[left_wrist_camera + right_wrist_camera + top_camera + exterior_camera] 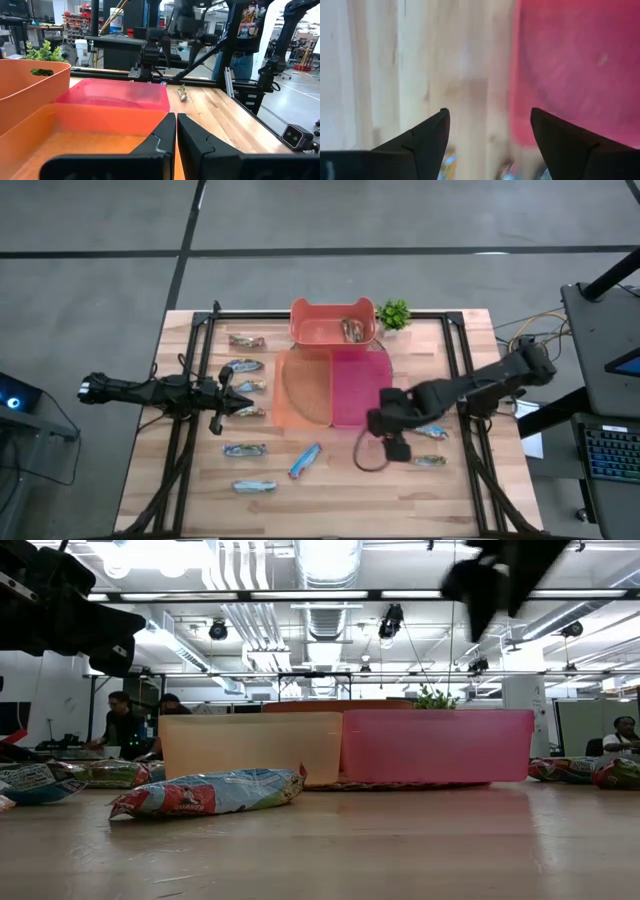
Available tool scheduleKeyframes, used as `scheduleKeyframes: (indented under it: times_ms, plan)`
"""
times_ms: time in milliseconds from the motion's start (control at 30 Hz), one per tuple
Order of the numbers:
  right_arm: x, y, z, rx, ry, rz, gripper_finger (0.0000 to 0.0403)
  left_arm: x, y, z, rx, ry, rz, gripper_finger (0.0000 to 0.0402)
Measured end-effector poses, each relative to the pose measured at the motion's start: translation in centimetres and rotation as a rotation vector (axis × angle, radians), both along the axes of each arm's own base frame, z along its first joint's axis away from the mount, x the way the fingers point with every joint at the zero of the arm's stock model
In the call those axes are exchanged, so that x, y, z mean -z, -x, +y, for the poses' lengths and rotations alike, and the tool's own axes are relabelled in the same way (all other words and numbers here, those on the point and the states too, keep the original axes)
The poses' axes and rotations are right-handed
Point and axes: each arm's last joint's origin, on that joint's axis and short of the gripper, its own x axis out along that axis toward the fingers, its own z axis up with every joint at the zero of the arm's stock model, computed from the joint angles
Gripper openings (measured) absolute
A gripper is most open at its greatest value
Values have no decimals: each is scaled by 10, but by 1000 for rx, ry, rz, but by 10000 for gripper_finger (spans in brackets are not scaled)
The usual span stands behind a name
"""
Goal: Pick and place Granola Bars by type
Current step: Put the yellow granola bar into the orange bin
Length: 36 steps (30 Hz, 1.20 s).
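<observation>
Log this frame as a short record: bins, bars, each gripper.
bins: orange bin and pink bin side by side mid-table; coral bin behind them, bars inside
loose bars: granola bars scattered on the table, mostly on the left arm's side
left gripper: shut, empty, beside the orange bin
right gripper: open, empty, over the pink bin's edge

The high view looks straight down on the whole wooden table (330,480), both arms included. The low view sits at table-top level, facing the pink bin (437,745) and the orange bin (252,746) with the room behind. The left wrist view looks level across both bins. The right wrist view points down, seemingly close above the pink bin's edge.
</observation>
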Motion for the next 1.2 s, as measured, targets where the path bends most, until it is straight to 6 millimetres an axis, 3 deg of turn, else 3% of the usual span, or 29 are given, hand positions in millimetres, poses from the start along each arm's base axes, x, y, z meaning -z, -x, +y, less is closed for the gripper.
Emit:
scheduleKeyframes:
  times_ms: [233, 533, 800, 1200]
  plan:
    - [29, 40, 15, 114, -38, 188, 264, 0, 0, 0, 0, 0, 0, 0]
    - [51, 71, 29, 135, -56, 327, 256, 0, 0, 0, -1, 0, 0, 0]
    - [73, 87, 34, 155, -58, 396, 255, 0, 0, 0, -1, 0, 0, 0]
    - [97, 94, 37, 187, -83, 437, 257, 0, 0, 0, -1, 0, 0, 0]
